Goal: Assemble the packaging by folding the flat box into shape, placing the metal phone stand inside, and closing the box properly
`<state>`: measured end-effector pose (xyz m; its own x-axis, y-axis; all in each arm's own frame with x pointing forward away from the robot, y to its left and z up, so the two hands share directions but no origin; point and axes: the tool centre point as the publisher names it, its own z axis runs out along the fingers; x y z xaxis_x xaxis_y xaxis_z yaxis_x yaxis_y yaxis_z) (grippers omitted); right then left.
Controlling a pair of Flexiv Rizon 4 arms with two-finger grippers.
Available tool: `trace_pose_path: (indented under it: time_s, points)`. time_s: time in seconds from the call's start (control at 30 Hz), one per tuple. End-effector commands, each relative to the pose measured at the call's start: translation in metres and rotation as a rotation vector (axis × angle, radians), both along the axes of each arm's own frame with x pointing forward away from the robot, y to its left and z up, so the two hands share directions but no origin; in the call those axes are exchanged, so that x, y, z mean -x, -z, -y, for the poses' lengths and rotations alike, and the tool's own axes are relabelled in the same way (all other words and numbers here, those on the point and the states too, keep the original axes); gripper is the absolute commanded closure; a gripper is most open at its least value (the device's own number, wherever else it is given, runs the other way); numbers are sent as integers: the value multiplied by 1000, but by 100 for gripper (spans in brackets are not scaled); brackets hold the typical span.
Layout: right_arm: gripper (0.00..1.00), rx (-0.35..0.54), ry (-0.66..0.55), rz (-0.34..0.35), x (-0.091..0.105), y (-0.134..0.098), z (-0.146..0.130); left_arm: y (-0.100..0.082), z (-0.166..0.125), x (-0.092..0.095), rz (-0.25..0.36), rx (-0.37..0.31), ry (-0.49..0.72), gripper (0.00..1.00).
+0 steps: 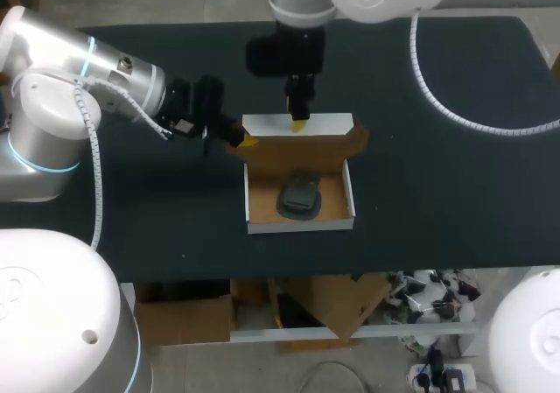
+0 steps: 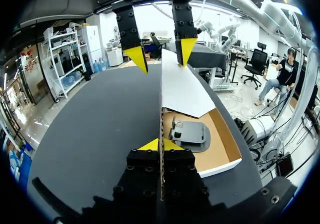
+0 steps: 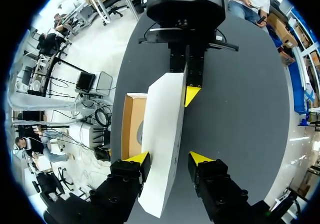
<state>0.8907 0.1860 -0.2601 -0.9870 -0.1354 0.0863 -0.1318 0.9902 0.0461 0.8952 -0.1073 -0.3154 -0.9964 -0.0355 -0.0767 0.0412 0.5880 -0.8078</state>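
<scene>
The phone stand [image 1: 299, 198] is seen lying inside the open box [image 1: 300, 225] on the table [image 1: 437, 192]. The raised white lid [image 1: 297, 124] is apparently clamped at its side edge by the left pincer [image 2: 161, 145], while the right pincer [image 3: 169, 159] is spread apart astride it

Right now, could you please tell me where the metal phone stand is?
In the head view the phone stand lies on the floor of the open box near the table's middle, just this side of the raised lid.

You get bright, even overhead light: black table [image 1: 437, 192] stays dark, white box flap [image 1: 297, 124] gleams at twelve o'clock.
</scene>
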Motion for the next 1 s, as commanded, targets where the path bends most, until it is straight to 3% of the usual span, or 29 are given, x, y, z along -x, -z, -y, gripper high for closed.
trace_pose_path:
  time_s: [0.03, 0.67, 0.8, 0.87, 0.9, 1.0]
  points:
    - [49, 2, -1, -6, -1, 5, -1, 1, 0, -1, -3, -2, 2, 100]
    - [56, 7, -1, -22, -3, 12, -2, 1, 0, -1, -3, -2, 2, 100]
    - [71, 7, 1, -27, -4, 14, -1, 1, 0, -1, -3, -2, 2, 100]
    - [95, 7, 2, -28, -4, 15, -1, 1, 0, -1, -3, -2, 2, 100]
    - [100, 7, 2, -28, -4, 15, -1, 1, 0, -1, -3, -2, 2, 100]
    - [100, 7, 2, -27, -4, 15, -1, 1, 0, -1, -3, -2, 2, 100]
